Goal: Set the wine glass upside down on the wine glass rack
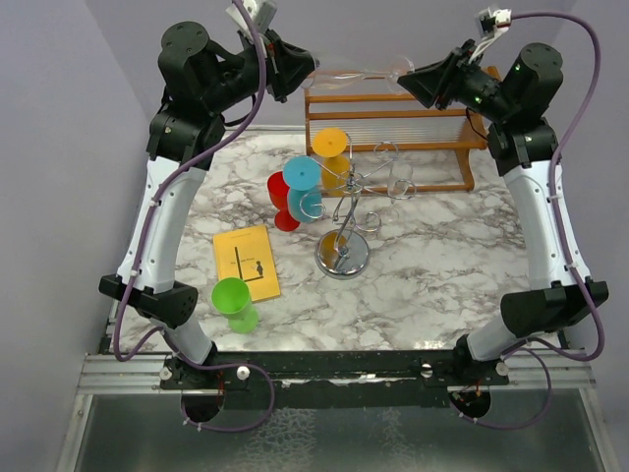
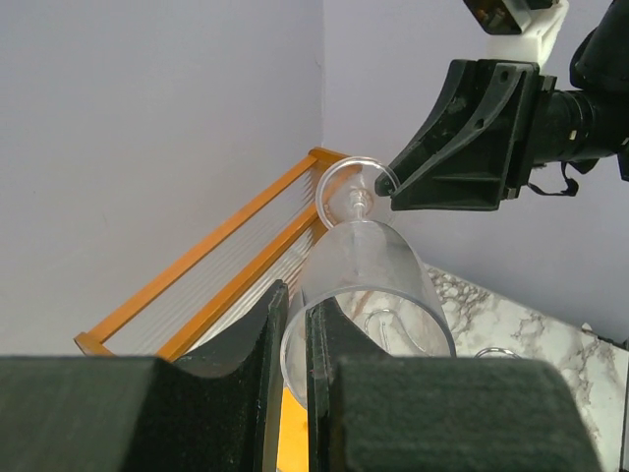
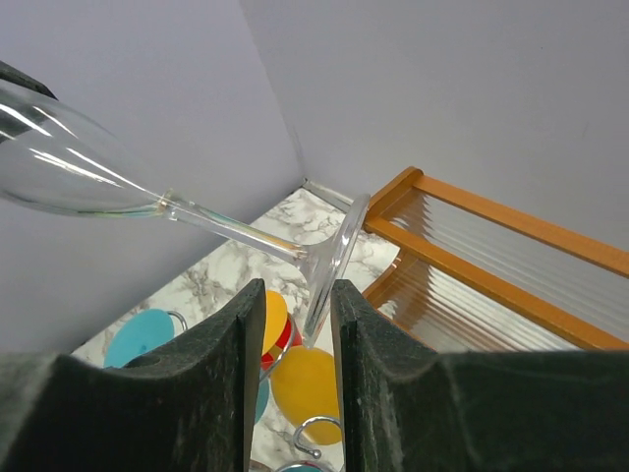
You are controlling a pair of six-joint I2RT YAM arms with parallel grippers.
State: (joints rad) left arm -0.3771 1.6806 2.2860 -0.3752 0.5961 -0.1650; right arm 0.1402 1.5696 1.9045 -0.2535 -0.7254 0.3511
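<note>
Wine glass is pinched by its bowl wall in your left gripper, jaws narrow. Your right gripper straddles the foot, jaws close around it, but you cannot tell whether they bite yet. The glass lies level in the air above the wooden shelf, probably for a handover so the bowl can turn downward. Below, the wine glass rack carries coloured cups on its arms.

silver wire wine glass rack with round chrome base at the middle of the marble bench, brown wooden slatted shelf behind it along the far edge, clear wine glass lying sideways above the shelf, bowl rim pinched in the left tool, foot between the parted jaws of the right tool, yellow booklet left of the rack's base, green plastic goblet towards the near-left corner
</note>
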